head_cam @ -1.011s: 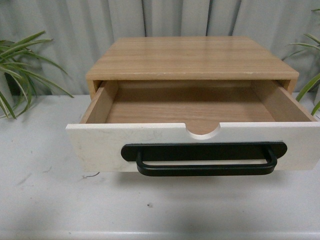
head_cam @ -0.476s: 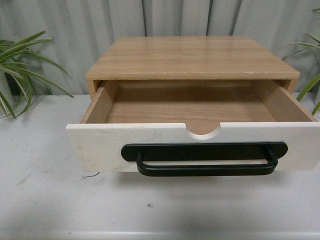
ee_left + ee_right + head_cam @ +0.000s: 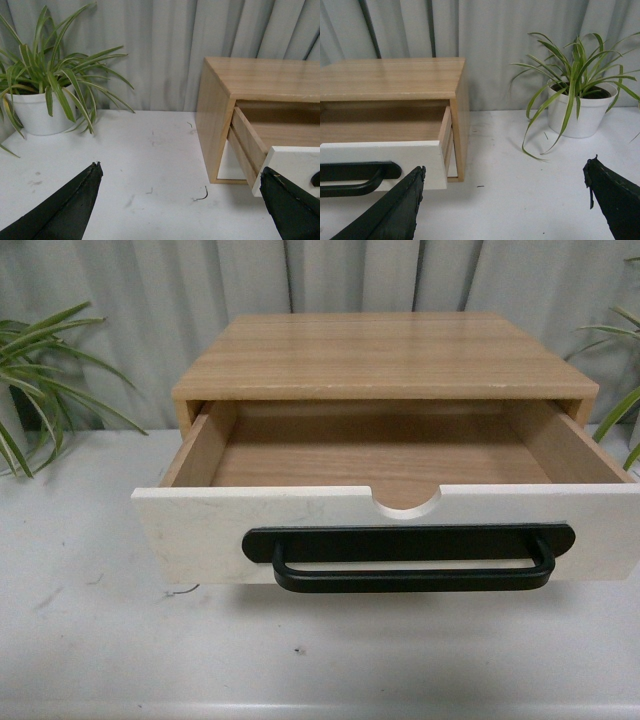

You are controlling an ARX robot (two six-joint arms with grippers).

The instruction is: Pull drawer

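Plainly open drawer point(image 3: 200, 530), white front, black bar handle point(image 3: 410, 558).

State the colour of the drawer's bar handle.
Black handle on the white-fronted drawer; clearest in the front view.

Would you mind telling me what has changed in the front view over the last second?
Nothing has visibly changed. The drawer is pulled out just as far as before, its black handle is in the same place, and neither arm shows in the front view.

the drawer point(image 3: 200, 530) has a white front, black bar handle point(image 3: 410, 558) and light wood-grain interior. my fingers point(image 3: 60, 212) are black.
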